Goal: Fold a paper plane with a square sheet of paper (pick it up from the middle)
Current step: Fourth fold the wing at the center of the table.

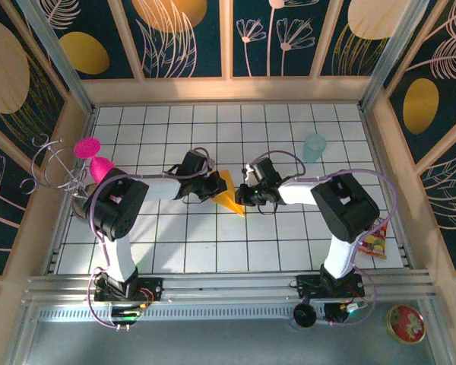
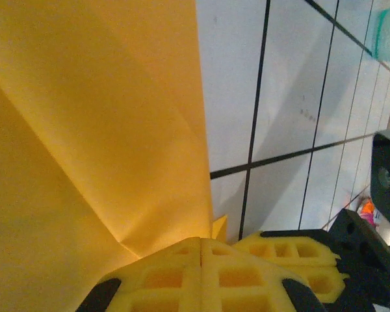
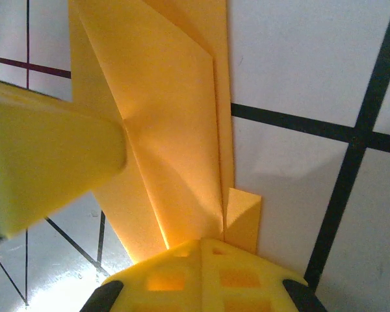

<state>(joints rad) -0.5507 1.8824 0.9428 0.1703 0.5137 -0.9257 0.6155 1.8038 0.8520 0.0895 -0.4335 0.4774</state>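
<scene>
The square sheet of paper [image 1: 228, 192] is orange-yellow and folded into a narrow pointed kite shape with creases, lying mid-table with its point toward the near edge. It covers the left half of the left wrist view [image 2: 104, 130] and runs up the middle of the right wrist view [image 3: 175, 130]. My left gripper [image 1: 213, 187] [image 2: 201, 250] is shut, its tips at the paper's left side. Facing it, my right gripper [image 1: 248, 195] [image 3: 201, 246] is shut, its tips at the paper's right edge by a small folded flap [image 3: 244, 218]. Whether paper sits between either pair of pads is hidden.
A pale teal cup [image 1: 315, 147] stands at the back right. A red-and-yellow snack packet [image 1: 375, 242] lies by the right arm. A pink object [image 1: 91, 156] and a wire stand [image 1: 52, 163] sit at the left wall. Wooden walls [image 1: 228, 90] enclose the grid table.
</scene>
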